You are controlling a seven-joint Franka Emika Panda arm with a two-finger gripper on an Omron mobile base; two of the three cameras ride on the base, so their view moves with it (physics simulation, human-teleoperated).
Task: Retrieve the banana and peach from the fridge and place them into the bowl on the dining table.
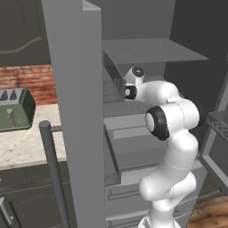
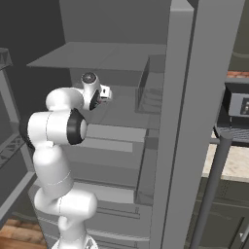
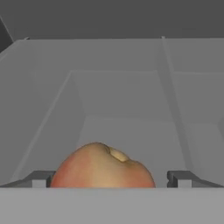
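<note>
The fridge (image 1: 75,111) stands open and my arm reaches onto one of its grey inner shelves (image 2: 121,114). In the hand view the round orange-red peach (image 3: 103,168) lies on that shelf, close up, directly between my two fingertips (image 3: 41,178). My gripper (image 3: 111,180) is open, with a jaw on each side of the peach and a gap left only on the right side. My wrist (image 1: 133,84) is deep inside the fridge compartment, also seen from the other side (image 2: 97,92). The banana, the bowl and the dining table are out of view.
The open fridge door (image 2: 194,121) with its long bar handle (image 1: 53,169) stands close beside the arm. A green toaster (image 1: 15,109) sits on the stone counter beyond the door. The other door's wire racks (image 1: 220,120) flank the arm's far side.
</note>
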